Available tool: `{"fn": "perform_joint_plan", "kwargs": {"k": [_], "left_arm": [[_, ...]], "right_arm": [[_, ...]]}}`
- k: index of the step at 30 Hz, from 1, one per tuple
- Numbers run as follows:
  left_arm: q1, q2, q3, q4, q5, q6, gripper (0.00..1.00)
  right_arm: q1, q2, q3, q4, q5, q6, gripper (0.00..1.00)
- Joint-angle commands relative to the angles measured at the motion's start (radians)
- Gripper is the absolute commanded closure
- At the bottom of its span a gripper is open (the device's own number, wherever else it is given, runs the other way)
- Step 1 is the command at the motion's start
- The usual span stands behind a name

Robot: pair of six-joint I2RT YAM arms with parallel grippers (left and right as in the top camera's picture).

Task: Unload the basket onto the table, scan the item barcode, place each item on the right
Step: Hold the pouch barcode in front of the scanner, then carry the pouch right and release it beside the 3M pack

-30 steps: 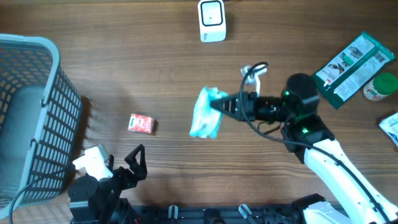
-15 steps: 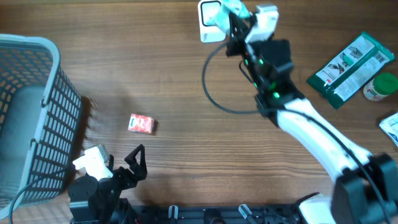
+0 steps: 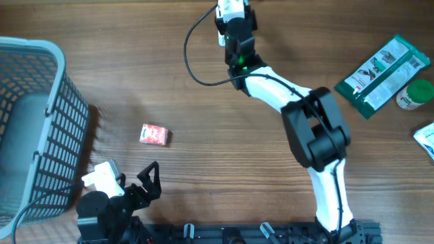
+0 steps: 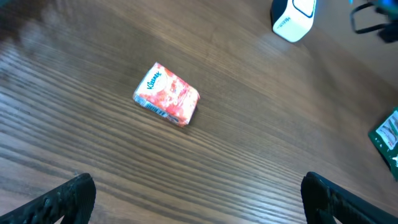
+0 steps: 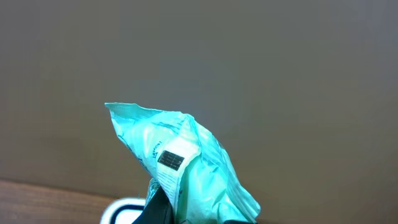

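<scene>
Far edge of table (image 3: 203, 176): right arm (image 3: 285, 88) extends over scanner (image 4: 293, 17). Left edge: basket (image 3: 34, 46). Right edge: green pouch (image 3: 383, 68). Bare wood lies between tissue pack (image 3: 154, 135) and the arm. At the scanner, right gripper (image 5: 193, 214) pinches teal packet (image 5: 199, 174) from below. The packet is crinkled and glossy, and its white label (image 5: 172, 158) with a dark patch faces the wrist camera. Near edge: left gripper (image 4: 199, 202) gapes wide, holding nothing.

The right arm (image 3: 308, 129) stretches far out from its base, sharply bent at the elbow. At its far end, the fingers of the right gripper (image 5: 186, 214) are pinched tight on a teal packet (image 5: 186, 165). The left arm (image 3: 102, 211) sits tucked low by its base, and the left gripper (image 4: 199, 202) is spread wide, holding nothing.
</scene>
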Motion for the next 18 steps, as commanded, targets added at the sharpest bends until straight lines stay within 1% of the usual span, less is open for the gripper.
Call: {"fn": "perform_joint_plan", "kwargs": {"k": [1,4,6,8,12,14,15,16,18], "left_arm": [[0.006,-0.007,0.000,0.002,0.016,-0.005,0.00],[0.006,-0.007,0.000,0.002,0.016,-0.005,0.00],[0.006,-0.007,0.000,0.002,0.016,-0.005,0.00],[0.006,-0.007,0.000,0.002,0.016,-0.005,0.00],[0.006,-0.007,0.000,0.002,0.016,-0.005,0.00],[0.006,-0.007,0.000,0.002,0.016,-0.005,0.00],[0.006,-0.007,0.000,0.002,0.016,-0.005,0.00],[0.006,-0.007,0.000,0.002,0.016,-0.005,0.00],[0.006,-0.007,0.000,0.002,0.016,-0.005,0.00]], "right_arm": [[0.005,0.062,0.045,0.070,0.103,-0.033,0.95],[0.006,0.067,0.045,0.048,0.156,0.008,0.95],[0.006,0.066,0.055,0.047,0.188,-0.022,0.95],[0.015,0.053,0.062,0.034,0.281,-0.052,0.96],[-0.008,-0.008,0.062,0.023,0.531,-0.268,0.96],[-0.109,-0.016,0.062,0.045,0.772,-0.385,0.96],[-0.171,-0.016,0.060,0.047,0.906,-0.382,0.96],[-0.236,-0.016,0.043,0.034,0.969,-0.399,0.96],[-0.293,-0.016,0.009,0.020,0.969,-0.470,0.96]]}}
